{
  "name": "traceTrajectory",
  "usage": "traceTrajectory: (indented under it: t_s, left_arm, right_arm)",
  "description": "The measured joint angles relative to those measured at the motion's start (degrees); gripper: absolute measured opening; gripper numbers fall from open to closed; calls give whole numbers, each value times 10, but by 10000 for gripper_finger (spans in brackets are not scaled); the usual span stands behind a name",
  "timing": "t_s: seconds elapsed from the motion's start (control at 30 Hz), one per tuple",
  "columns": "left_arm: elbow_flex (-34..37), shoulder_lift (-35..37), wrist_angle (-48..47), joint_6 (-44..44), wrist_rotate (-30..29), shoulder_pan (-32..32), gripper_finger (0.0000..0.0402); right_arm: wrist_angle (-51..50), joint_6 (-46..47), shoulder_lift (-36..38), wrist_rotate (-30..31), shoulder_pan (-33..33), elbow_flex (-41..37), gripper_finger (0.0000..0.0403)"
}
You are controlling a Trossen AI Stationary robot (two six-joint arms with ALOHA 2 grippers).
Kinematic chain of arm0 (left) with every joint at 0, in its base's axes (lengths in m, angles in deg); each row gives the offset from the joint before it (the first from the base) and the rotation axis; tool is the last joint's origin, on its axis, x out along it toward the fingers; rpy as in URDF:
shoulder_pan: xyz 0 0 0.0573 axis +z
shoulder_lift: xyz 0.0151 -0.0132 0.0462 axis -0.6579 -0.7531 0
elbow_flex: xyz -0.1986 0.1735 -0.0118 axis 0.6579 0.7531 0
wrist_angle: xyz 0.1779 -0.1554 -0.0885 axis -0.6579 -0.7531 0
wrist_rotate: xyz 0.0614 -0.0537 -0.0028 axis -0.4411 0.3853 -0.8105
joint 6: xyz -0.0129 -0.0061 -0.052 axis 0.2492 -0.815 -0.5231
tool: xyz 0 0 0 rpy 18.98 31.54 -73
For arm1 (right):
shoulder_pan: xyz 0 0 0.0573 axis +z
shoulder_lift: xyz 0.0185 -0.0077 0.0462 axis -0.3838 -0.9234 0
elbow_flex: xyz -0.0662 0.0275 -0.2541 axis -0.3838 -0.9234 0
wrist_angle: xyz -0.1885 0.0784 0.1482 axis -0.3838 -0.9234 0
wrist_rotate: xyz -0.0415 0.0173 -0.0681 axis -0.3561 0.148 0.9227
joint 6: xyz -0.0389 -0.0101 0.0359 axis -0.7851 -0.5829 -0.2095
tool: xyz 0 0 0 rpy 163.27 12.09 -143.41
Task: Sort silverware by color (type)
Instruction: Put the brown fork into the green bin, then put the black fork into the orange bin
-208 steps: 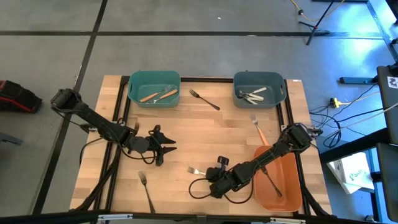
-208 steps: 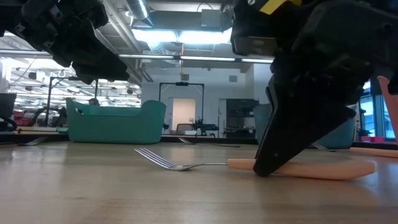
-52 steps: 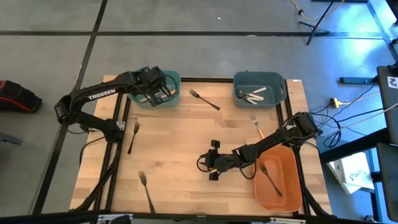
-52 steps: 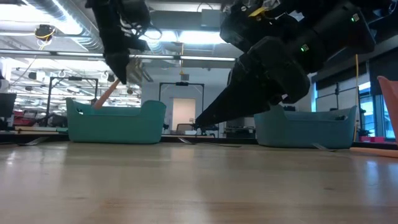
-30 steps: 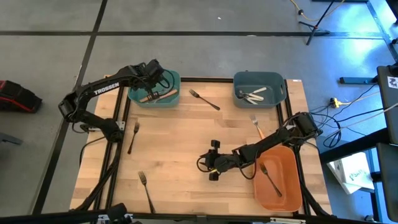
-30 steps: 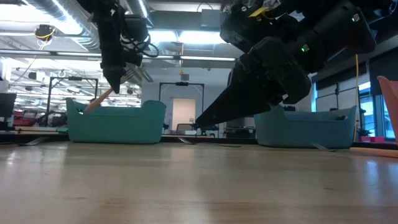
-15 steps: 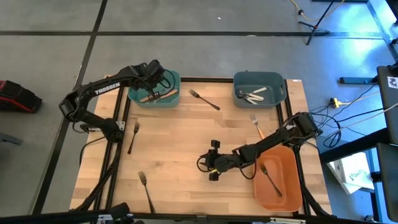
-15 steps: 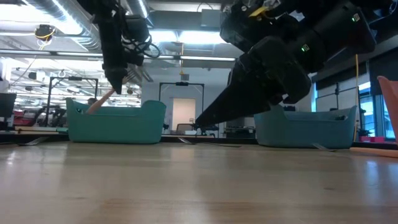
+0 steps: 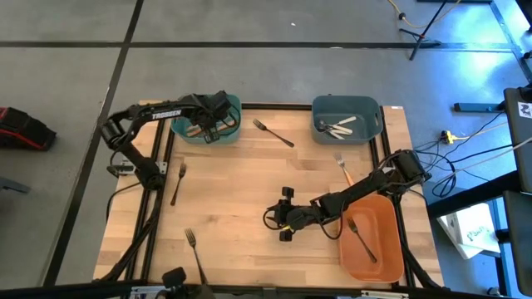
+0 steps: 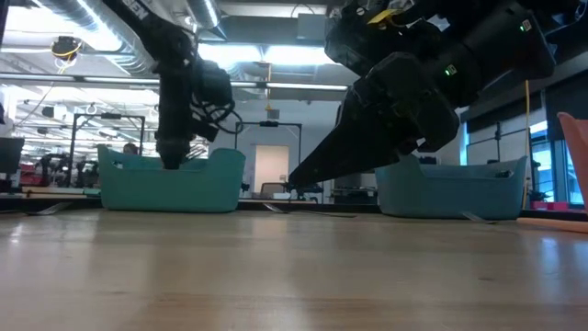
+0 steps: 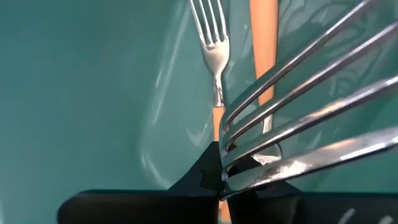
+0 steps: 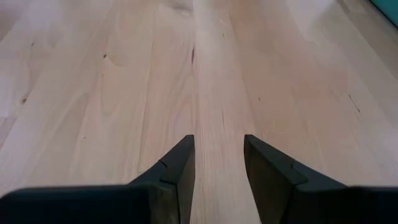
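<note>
My left hand (image 11: 219,177) clamps an orange-handled metal fork (image 11: 298,134) over the teal plastic bin (image 9: 179,129), matching its contents; my right hand (image 12: 216,163) idles open, empty.

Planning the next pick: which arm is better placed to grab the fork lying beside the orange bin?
Right. Its gripper is open and empty mid-table, nearer that fork. The left gripper is in the far teal bin, shut on a fork.

Table (image 9: 249,178) is showing pale wood planks, matt, fine grain and small knots. Teal bin (image 9: 184,109) at the table's far-left corner is looking like smooth glossy plastic, reflecting light inside. Fork (image 11: 311,134) in the left gripper (image 11: 224,168) is gleaming polished metal. Orange bin (image 9: 378,249) at the table's near-right corner is looking like smooth plastic. Right gripper (image 12: 217,165) fingers are looking matt dark.
</note>
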State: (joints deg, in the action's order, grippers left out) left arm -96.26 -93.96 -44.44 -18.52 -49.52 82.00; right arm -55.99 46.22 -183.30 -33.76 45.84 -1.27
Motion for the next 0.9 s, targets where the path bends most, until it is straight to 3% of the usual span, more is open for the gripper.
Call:
traceTrajectory:
  t_s: [0.23,0.4,0.57,0.9]
  left_arm:
    - [0,-16,-3,-14,-2,-1,63]
    - [-16,12,-45,-29,-20,-13,93]
    - [-35,80,-79,-79,-23,-41,97]
    - [-35,238,-170,-236,71,-122,97]
  right_arm:
    - [0,0,0,0,0,0,127]
    - [0,0,0,0,0,0,127]
    - [0,0,0,0,0,0,127]
    - [0,13,0,0,0,0,127]
